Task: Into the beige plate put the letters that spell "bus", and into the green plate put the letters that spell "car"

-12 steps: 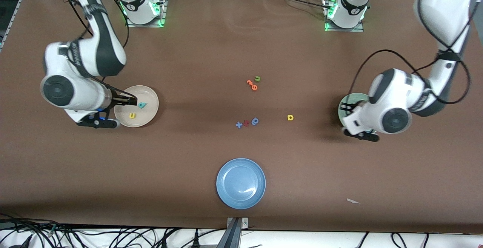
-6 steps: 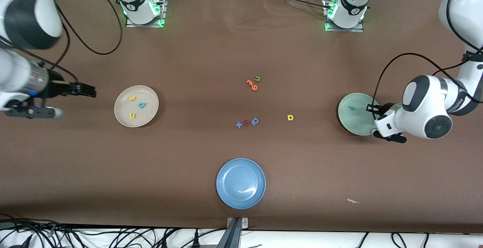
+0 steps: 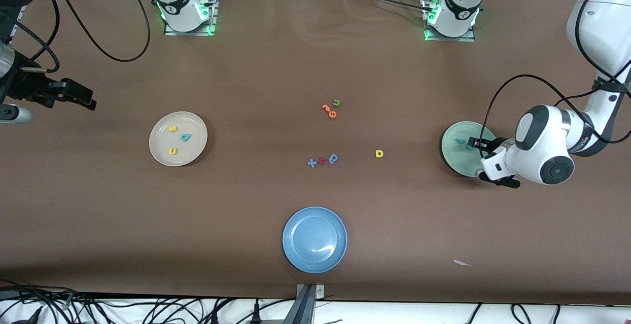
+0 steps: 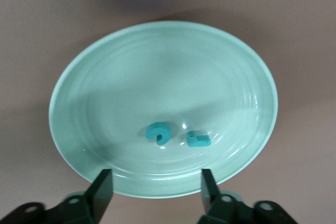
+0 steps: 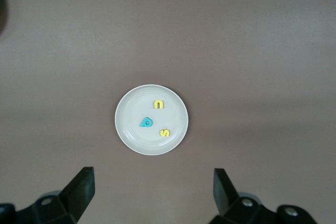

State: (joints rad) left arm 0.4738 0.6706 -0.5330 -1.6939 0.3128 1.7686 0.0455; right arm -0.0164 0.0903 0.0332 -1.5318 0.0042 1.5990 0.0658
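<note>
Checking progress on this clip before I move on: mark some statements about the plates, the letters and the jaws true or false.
1. The beige plate holds three letters. True.
2. The yellow "a" lies in the green plate. False: it lies on the bare table, between the two plates.
3. The green plate holds two teal letters. True.
4. The blue plate holds a letter. False: nothing lies in it.
5. The left gripper is shut on a letter. False: its jaws stand open over the green plate, holding nothing.
6. The right gripper has its jaws open. True.
</note>
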